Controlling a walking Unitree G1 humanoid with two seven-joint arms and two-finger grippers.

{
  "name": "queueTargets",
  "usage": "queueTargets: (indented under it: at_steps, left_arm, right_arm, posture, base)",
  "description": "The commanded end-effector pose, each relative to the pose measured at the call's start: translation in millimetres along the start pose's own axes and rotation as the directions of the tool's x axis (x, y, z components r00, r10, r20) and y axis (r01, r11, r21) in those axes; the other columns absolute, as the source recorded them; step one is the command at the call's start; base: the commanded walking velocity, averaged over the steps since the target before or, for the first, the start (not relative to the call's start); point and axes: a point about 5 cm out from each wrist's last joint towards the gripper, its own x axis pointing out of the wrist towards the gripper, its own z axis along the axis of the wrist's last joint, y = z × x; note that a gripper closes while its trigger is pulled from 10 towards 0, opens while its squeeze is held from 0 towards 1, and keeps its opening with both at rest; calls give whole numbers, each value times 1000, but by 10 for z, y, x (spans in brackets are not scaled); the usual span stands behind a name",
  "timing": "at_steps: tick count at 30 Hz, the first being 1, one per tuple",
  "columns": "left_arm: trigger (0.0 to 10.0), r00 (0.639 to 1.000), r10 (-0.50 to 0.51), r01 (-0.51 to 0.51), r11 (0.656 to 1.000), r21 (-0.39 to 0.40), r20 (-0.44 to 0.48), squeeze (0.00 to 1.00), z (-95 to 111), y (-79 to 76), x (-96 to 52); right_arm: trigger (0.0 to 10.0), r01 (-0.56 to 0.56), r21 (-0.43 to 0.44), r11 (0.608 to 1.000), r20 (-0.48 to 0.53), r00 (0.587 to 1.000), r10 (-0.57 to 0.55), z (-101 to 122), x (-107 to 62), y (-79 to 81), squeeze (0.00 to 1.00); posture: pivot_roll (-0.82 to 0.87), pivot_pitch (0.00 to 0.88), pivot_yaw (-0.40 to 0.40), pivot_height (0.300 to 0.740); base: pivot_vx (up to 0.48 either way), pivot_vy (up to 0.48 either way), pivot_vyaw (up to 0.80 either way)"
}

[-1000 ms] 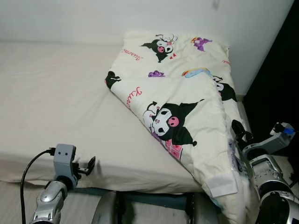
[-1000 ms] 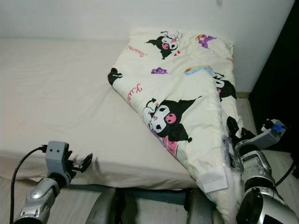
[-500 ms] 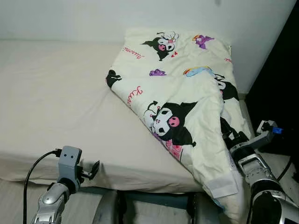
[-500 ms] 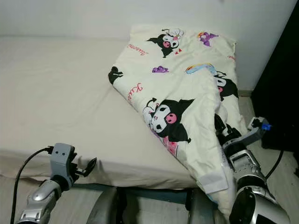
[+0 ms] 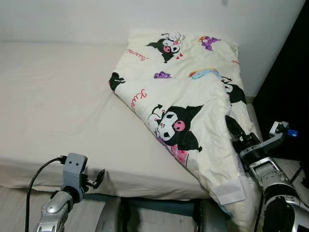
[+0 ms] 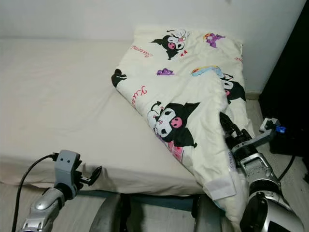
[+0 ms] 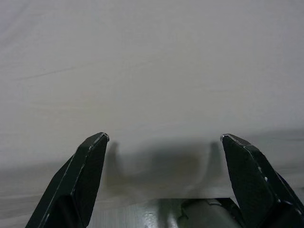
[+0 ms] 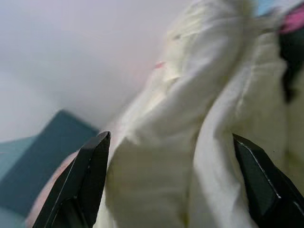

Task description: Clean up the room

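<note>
Currently the quilt (image 5: pixel 193 106), cream with black cartoon figures, lies bunched and folded back on itself over the right-hand side of the bed (image 5: pixel 58 101), its lower corner hanging off the bed's near edge toward the floor. The right claw (image 5: pixel 235 131) is pushed up against the quilt's draped right edge, fingers spread apart; the cloth sits between and just ahead of them, not yet clamped. Left claw (image 5: pixel 98 178) is low, well apart from the quilt, fingers parted, facing the front edge of the mattress and holding nothing.

Progress, judged: early. Quilt not spread or folded; bare sheet exposed across the whole left of the bed. Remaining: get a grip on the hanging edge, pull it up onto the bed, lay it flat or fold it.

View differences:
- Head views give the overall layout: quilt's fold line runs diagonally, white label patch (image 5: pixel 230 191) at the hanging corner just below the right claw.
- Right wrist view: folds of quilt (image 8: pixel 199 123) directly between the black fingers (image 8: pixel 80 180), with a dark teal patch beyond, possibly the bed frame or floor; blurred, not sure.
- Left wrist view: plain cream sheet (image 7: pixel 152 71) ahead, fingers (image 7: pixel 80 175) wide apart, a grey strip beneath.
</note>
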Motion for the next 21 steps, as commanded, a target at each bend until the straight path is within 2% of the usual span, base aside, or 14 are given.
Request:
queueTargets:
  at_steps: [1,3,8,11,13,16,17,21]
  left_arm:
    - [10000,999,-4,5,1000,5,-39,0,-90,-25,-50]
    - [10000,999,-4,4,1000,5,-44,0,-110,-36,-59]
    - [10000,999,-3,3,1000,3,-49,0,-123,-42,-64]
    - [10000,999,-4,4,1000,2,-53,0,-131,-49,-64]
    - [10000,999,-4,4,1000,0,-54,0,-132,-53,-59]
    - [10000,999,-4,4,1000,0,-54,0,-130,-56,-57]
    - [10000,999,-3,3,1000,-1,-54,0,-129,-62,-52]
    - [10000,999,-2,2,1000,-5,-52,0,-128,-82,-36]
  right_arm:
    - [10000,-83,33,996,-35,996,85,-74,-19,42,0]
    - [10000,-93,17,996,-97,991,94,-142,-13,52,0]
    - [10000,-14,-34,999,-146,989,9,-181,23,22,0]
    - [10000,131,-127,983,-210,965,-156,-223,38,-56,0]
    - [10000,216,-179,960,-193,949,-249,-184,37,-104,0]
    - [10000,232,-166,958,-169,951,-259,-147,37,-110,0]
    - [0,244,-168,955,-144,952,-269,-104,36,-117,0]
    - [0,170,-170,971,-125,973,-192,-77,52,-69,0]
  posture:
    - [155,185,47,525]
    - [152,185,44,525]
    - [152,186,44,525]
    - [149,186,43,525]
    - [146,186,40,525]
    - [146,186,40,525]
    - [145,184,38,525]
    - [138,178,32,525]
  base:
    - [0,0,0]
    - [0,0,0]
    - [0,0,0]
    - [0,0,0]
    - [0,0,0]
    - [0,0,0]
    - [0,0,0]
    - [0,0,0]
